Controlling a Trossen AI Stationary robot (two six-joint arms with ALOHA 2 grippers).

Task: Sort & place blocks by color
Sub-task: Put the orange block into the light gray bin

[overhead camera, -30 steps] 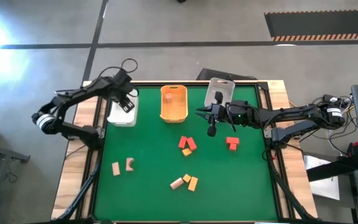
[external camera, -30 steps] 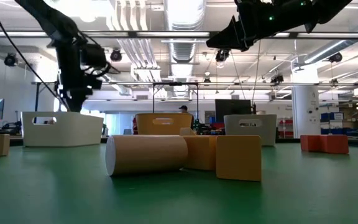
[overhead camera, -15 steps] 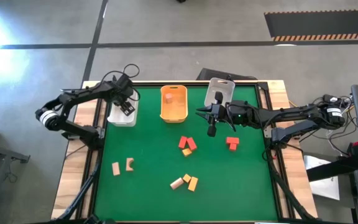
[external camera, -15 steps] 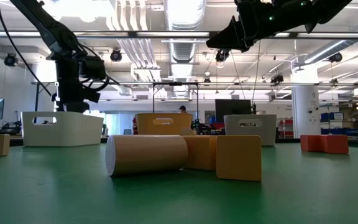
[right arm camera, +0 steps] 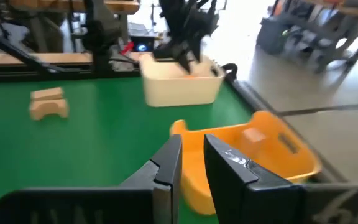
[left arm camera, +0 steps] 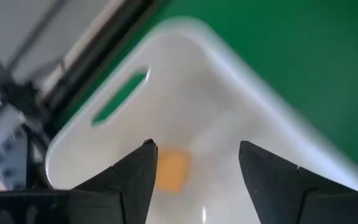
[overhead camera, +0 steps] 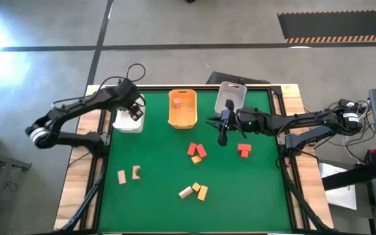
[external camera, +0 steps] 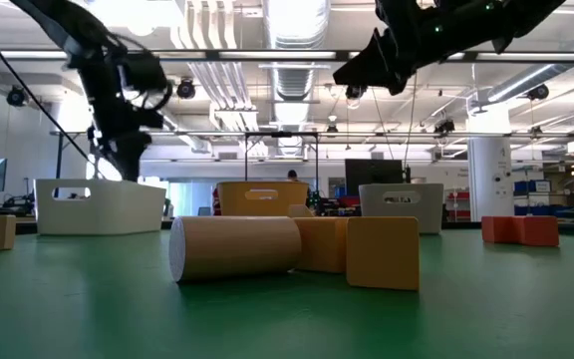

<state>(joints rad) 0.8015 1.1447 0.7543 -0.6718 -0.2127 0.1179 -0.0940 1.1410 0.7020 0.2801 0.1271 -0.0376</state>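
Overhead and table-level cameras share the white bin, perhaps left wrist's too.

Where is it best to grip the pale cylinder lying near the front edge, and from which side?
Probably from above, jaws across the pale cylinder near its free end: it lies flat, its flanks are open, and yellow blocks crowd the other end.

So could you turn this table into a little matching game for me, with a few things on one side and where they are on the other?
Things:
1. white bin
2. orange bin
3. grey bin
4. red blocks

Places:
A. middle of the far edge
B. on the green mat, right of centre
C. far left corner, under the left gripper
D. far edge, beside the right gripper

Pairs: 1-C, 2-A, 3-D, 4-B
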